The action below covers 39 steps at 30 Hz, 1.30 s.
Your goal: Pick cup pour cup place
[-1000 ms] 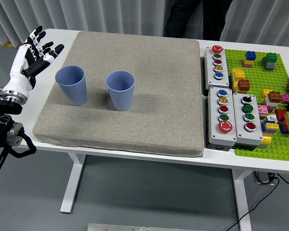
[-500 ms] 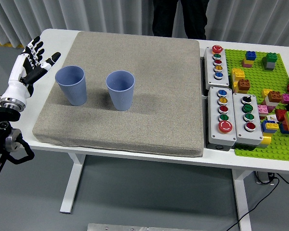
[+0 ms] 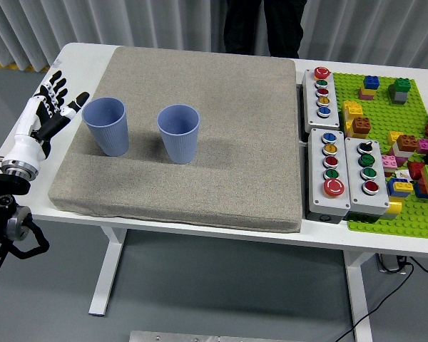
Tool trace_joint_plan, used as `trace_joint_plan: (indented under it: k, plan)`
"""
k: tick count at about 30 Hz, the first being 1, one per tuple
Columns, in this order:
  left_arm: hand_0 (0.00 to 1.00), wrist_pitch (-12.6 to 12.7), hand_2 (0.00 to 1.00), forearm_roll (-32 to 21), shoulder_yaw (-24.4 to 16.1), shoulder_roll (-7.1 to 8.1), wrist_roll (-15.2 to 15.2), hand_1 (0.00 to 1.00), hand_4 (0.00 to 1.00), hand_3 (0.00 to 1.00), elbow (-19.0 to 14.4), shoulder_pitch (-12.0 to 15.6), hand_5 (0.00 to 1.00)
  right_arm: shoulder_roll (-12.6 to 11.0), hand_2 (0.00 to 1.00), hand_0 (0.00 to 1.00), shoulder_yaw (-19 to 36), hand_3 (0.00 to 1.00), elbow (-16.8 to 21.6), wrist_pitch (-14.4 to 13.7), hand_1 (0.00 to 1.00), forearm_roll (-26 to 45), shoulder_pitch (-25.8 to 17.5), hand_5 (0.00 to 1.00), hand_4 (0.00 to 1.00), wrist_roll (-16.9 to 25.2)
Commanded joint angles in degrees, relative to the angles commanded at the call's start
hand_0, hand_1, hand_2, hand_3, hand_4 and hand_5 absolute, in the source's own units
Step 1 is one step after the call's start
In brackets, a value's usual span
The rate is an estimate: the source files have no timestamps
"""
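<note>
Now I see two blue cups, the left cup (image 3: 105,125) and right cup (image 3: 179,132), upright on my mat (image 3: 200,171); my left hand (image 3: 46,120) is spread beside the left one, holding nothing.

The scene was bright and evenly lit from overhead. Each blue cup (image 3: 105,125) threw a soft shadow toward nine o'clock on the grey mat (image 3: 192,135). The white table (image 3: 85,53) showed no harsh glare. Focus was sharp throughout, with slight bowing toward the edges.
</note>
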Motion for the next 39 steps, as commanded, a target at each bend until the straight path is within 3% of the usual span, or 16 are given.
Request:
trace_joint_plan:
  k: [11,12,23,24,39]
  plan:
    - [0.998,-0.53,0.998,1.96,1.58,-0.81,0.23,0.998,0.964,0.998,-0.76,1.94,0.406,0.11,0.622,0.695,0.02,0.602,0.0,0.14,0.682,-0.45,-0.11,0.197,0.024,-0.09]
    - [0.998,-0.55,0.998,1.93,1.65,-0.85,0.21,0.998,0.888,0.998,-0.71,1.93,0.297,0.11,0.622,0.694,0.02,0.602,0.0,0.15,0.682,-0.5,-0.11,0.199,0.025,-0.09]
    - [0.998,0.13,0.998,1.02,3.28,-1.42,-0.37,0.998,0.916,0.998,0.82,1.69,0.338,0.28,0.622,0.695,-0.24,0.603,0.0,0.29,0.682,-0.57,-0.52,0.2,0.025,-0.19]
    - [0.998,0.19,0.998,0.93,3.41,-1.5,-0.42,0.998,0.956,0.998,1.11,1.63,0.41,0.29,0.622,0.694,-0.22,0.603,0.0,0.31,0.682,-0.65,-0.54,0.2,0.024,-0.21]
    - [0.998,0.2,0.998,1.83,4.26,-1.98,-0.24,0.998,0.922,0.998,1.43,1.2,0.362,0.33,0.622,0.694,-0.55,0.603,0.0,0.17,0.683,0.06,-0.2,0.205,0.024,-0.18]
